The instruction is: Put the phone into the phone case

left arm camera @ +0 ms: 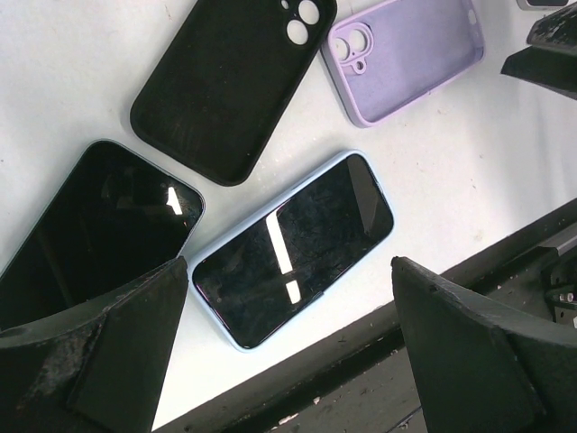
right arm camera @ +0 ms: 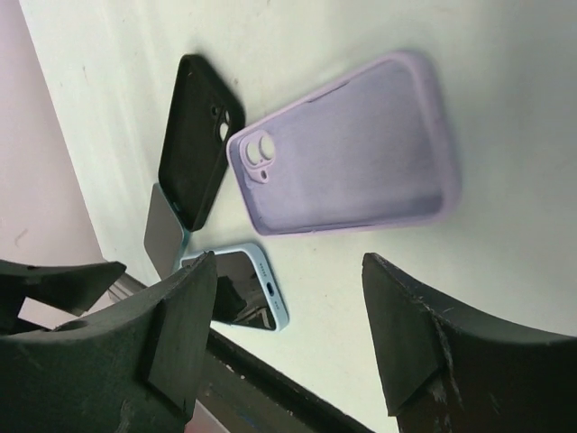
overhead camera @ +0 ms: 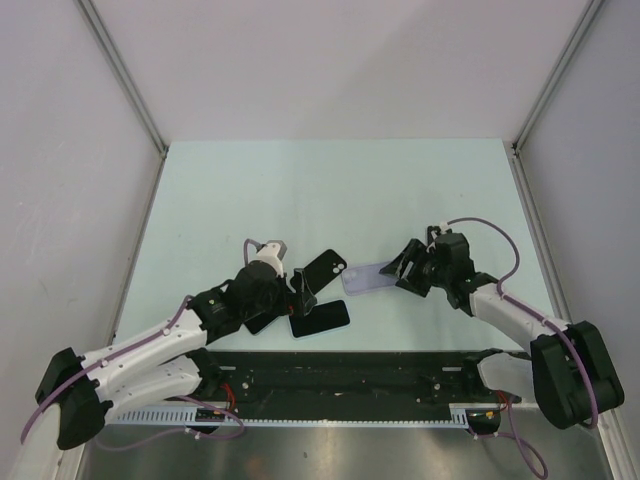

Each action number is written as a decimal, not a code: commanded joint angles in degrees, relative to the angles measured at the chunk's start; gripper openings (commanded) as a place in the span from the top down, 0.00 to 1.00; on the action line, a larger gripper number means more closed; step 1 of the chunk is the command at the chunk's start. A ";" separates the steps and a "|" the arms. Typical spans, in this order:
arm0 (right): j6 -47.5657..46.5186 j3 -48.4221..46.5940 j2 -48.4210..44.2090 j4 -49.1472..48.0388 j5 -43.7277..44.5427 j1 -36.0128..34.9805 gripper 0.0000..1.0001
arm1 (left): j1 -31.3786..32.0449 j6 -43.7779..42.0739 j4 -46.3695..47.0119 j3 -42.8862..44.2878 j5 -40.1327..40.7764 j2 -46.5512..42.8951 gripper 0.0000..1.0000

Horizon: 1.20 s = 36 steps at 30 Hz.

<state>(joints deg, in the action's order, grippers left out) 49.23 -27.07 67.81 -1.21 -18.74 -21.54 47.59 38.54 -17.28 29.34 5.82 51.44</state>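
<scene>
**A:** Pale green table (overhead camera: 300,190), plain white walls round it. Where's the phone?

**B:** In the left wrist view, the blue-rimmed phone (left arm camera: 293,248) lies screen up in the middle of the frame. The left gripper (left arm camera: 287,271) hangs over it with its jaws spread fully and nothing in them. I'd guess it has let go of the phone and will back away.

**A:** And the cases?

**B:** The purple case (left arm camera: 406,59) is at the upper right, hollow side up, so a phone could be pressed straight in. The black case (left arm camera: 230,81) is at top centre, just beside it. A second phone (left arm camera: 90,225) lies at the left edge.

**A:** The right arm?

**B:** In its wrist view the right gripper (right arm camera: 288,271) is partly spread and empty, and the purple case lies beyond the fingertips, untouched. It's probably moving in to steady the case.

**A:** So nothing's fitted?

**B:** One is: the blue-rimmed phone already sits in a light blue case.
</scene>
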 commanded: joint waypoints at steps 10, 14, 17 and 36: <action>-3.62 -0.09 -1.46 3.85 -3.40 1.68 0.30 | -3.03 2.58 1.19 0.01 -1.42 1.64 0.00; -3.00 -1.05 0.91 2.18 -3.23 -0.95 0.30 | -7.41 3.55 1.19 -0.60 -5.37 3.05 0.00; -3.09 -3.33 3.90 1.92 -2.18 -3.68 0.30 | -11.36 3.99 1.19 -1.48 -9.14 3.67 0.00; -3.53 -25.48 27.80 -4.23 -4.19 -19.23 0.31 | -43.90 0.83 -1.79 -6.14 -22.78 5.95 0.00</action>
<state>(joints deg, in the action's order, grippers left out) 46.74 -47.53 91.13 -3.22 -21.58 -37.78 6.85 40.42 -18.33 23.49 -13.37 55.55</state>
